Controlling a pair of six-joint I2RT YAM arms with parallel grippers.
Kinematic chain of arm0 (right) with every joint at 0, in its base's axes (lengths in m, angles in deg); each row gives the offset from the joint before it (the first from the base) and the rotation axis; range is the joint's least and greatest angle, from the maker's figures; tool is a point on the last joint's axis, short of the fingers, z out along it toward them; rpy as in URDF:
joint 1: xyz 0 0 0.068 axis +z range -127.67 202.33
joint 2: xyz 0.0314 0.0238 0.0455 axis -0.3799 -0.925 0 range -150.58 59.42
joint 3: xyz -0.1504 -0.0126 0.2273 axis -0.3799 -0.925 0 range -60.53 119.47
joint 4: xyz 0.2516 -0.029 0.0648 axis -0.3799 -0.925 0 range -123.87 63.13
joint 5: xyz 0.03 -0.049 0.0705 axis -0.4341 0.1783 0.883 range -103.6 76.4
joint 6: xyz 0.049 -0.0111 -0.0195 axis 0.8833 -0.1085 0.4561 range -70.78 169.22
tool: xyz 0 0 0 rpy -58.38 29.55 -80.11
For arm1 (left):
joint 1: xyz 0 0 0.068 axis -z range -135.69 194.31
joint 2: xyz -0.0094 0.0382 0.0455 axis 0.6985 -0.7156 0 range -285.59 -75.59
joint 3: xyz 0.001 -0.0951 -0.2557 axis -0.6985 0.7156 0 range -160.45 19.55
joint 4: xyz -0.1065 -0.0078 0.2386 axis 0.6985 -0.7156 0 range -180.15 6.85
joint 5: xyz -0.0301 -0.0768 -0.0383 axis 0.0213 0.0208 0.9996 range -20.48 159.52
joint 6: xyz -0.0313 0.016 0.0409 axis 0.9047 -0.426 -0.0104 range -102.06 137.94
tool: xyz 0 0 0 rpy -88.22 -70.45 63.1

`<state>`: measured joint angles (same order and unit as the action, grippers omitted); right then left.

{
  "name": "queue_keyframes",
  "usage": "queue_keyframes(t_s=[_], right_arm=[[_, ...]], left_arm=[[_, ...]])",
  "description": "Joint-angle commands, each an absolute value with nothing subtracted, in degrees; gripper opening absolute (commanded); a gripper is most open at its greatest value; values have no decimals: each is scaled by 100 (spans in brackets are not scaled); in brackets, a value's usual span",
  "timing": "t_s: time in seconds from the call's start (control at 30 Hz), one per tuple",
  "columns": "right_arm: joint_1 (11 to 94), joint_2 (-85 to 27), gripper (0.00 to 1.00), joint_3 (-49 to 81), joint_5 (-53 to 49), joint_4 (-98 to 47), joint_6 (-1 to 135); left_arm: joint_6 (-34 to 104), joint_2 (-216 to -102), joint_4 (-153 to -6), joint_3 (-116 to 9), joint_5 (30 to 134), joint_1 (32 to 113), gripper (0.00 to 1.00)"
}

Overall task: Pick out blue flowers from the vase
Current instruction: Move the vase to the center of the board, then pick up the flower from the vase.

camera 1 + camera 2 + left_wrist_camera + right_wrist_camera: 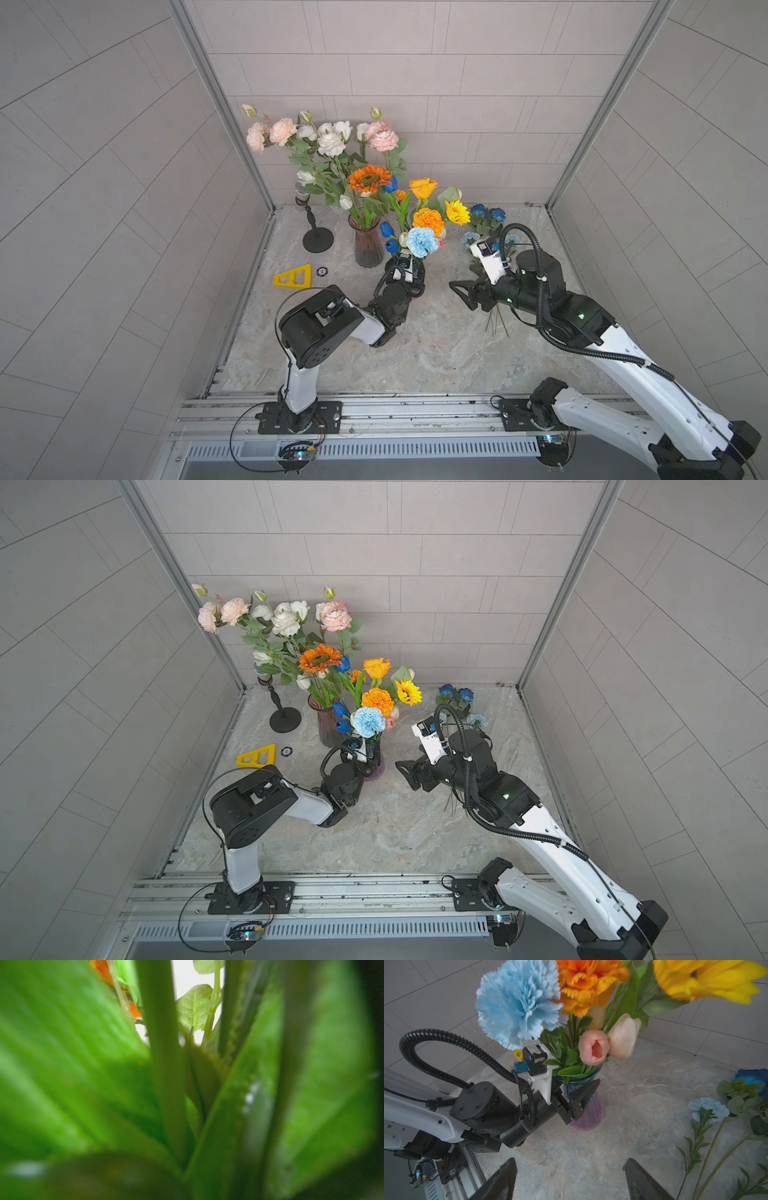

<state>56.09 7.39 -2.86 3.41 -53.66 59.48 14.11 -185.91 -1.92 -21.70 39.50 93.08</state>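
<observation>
We see the right gripper (571,1178) with its fingers (500,1180) spread wide and empty above the bare worktop (643,1088), pointing toward 9 o'clock at the near vase (586,1109). The left gripper (578,1103) sits against that vase's neck; one black finger lies on the glass, but we cannot tell whether the fingers clamp it. Its wrist view is filled with blurred green stems (164,1084) and leaves. A pale-blue carnation (422,242) and deep-blue tulip buds (387,229) stand in the near vase, among orange and yellow blooms. Another blue bud (391,184) shows by the sunflower (369,178), above the pink vase (368,247) at 11 o'clock. Toward 2 o'clock of the right gripper, blue roses (487,212) and carnations (708,1106) lie on the worktop.
</observation>
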Motion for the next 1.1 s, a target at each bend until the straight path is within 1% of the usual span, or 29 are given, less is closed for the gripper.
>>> queue_keyframes(t_s=[0.0, 0.27, 0.47, 0.77, 0.9, 1.07], right_arm=[[5770, 669, 82, -253, 181, -4891, 5810], [5933, 181, 81, -243, 134, -3971, 5840], [5952, -218, 74, -176, 130, -3511, 5844], [5964, -710, 69, 75, 11, -3109, 5817], [5956, -872, 64, 101, -78, -2689, 5940], [5959, -1176, 57, 291, -176, -2612, 5961]], left_arm=[[1487, -18863, -497, -2266, 4082, 9397, 42], [1479, -19068, -500, -2481, 4155, 9449, 42], [1388, -19143, -500, -2565, 4101, 9539, 42], [1329, -19085, -504, -2501, 4122, 9559, 42], [1276, -19090, -508, -2492, 4134, 9572, 42], [1284, -19099, -506, -2466, 4166, 9573, 42]])
